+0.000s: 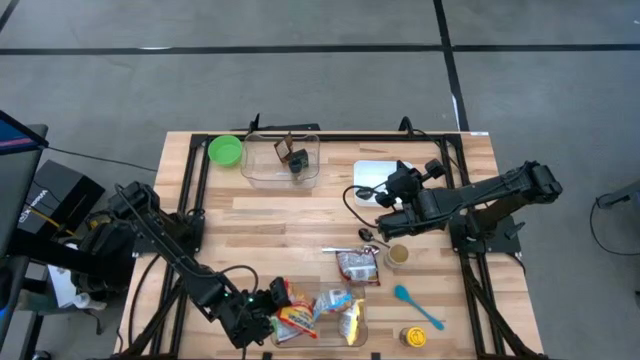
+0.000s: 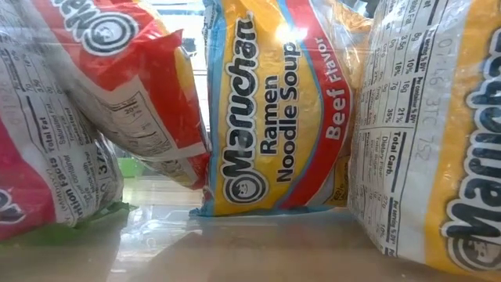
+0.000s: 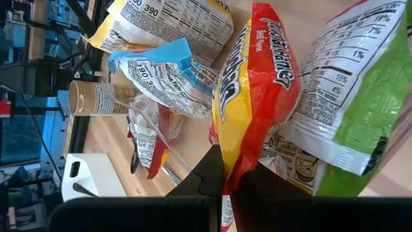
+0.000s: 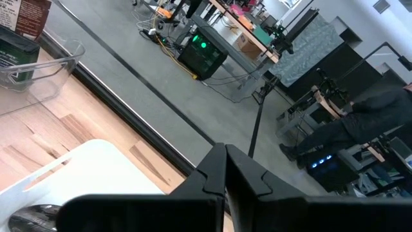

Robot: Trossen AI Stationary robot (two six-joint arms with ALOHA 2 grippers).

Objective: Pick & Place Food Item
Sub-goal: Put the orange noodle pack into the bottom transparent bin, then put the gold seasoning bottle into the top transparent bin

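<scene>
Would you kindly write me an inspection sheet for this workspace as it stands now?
Surface: wooden table, bare at the middle.
Job's things: ramen packets in a clear bin at the near edge; one loose packet beside it.
Clutter: green bowl, second clear bin, white board, cup, blue spoon, yellow lid.
Grippers: left gripper shut on red-and-yellow packet; right gripper shut, empty, over the white board.
Cables: black cable looping by the white board.
Surroundings: grey floor, benches, equipment.
</scene>
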